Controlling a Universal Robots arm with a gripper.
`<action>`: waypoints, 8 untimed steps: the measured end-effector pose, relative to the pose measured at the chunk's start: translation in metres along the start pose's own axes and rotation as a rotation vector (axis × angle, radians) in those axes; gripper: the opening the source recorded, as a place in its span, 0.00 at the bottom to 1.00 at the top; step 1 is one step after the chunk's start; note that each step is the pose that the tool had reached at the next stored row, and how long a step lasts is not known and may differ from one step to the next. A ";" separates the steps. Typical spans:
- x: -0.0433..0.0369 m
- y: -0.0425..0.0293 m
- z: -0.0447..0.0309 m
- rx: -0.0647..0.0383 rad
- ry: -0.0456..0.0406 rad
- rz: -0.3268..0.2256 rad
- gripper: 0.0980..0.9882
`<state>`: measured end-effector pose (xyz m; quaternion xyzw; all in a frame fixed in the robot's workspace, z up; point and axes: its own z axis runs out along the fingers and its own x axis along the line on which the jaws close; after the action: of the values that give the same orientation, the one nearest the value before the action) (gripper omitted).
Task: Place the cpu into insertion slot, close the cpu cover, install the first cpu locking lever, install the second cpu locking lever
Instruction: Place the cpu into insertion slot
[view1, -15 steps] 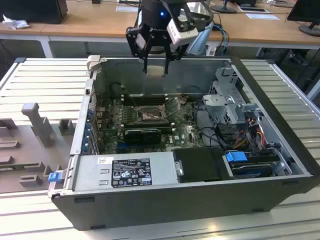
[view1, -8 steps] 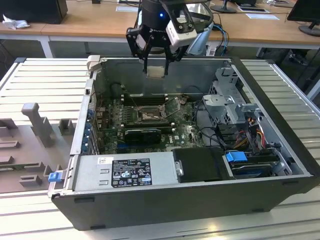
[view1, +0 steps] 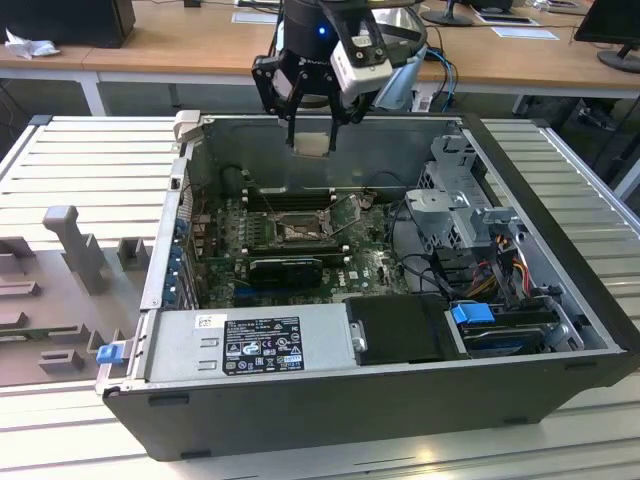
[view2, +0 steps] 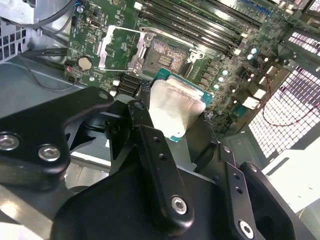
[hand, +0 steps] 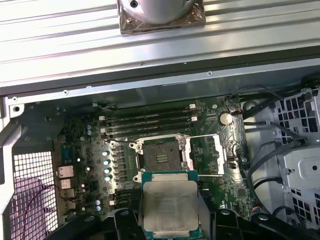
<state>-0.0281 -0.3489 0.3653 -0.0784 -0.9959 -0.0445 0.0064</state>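
My gripper (view1: 312, 138) hangs above the open computer case, near its back wall, shut on the cpu (view1: 312, 144). Both wrist views show the cpu (hand: 170, 207) (view2: 175, 106) as a silver-topped square chip with a teal edge, clamped flat between the black fingers (view2: 146, 131). Below it on the green board lies the insertion slot (hand: 161, 153) (view2: 170, 52) (view1: 298, 230), dark, bare and silver-rimmed. The cpu cover (hand: 207, 154) (view2: 118, 47) is swung open and lies flat beside the slot, green board showing through its window. The cpu is well above the slot, not touching it.
Long black memory slots (hand: 147, 122) run just behind the socket. A black card (view1: 285, 268) lies in front of it. A power supply (view1: 250, 345) fills the case's front, and a drive cage (view1: 460, 215) with cables stands at the exterior view's right. Grey fixtures (view1: 70, 250) sit outside the case.
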 end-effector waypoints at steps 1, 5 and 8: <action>0.0000 0.0000 0.0000 0.001 -0.0017 0.019 0.49; 0.0000 0.0001 0.0000 0.000 -0.0071 0.081 0.49; 0.0000 0.0000 0.0000 -0.001 -0.0097 0.110 0.49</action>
<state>-0.0281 -0.3489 0.3653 -0.1333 -0.9901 -0.0442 0.0040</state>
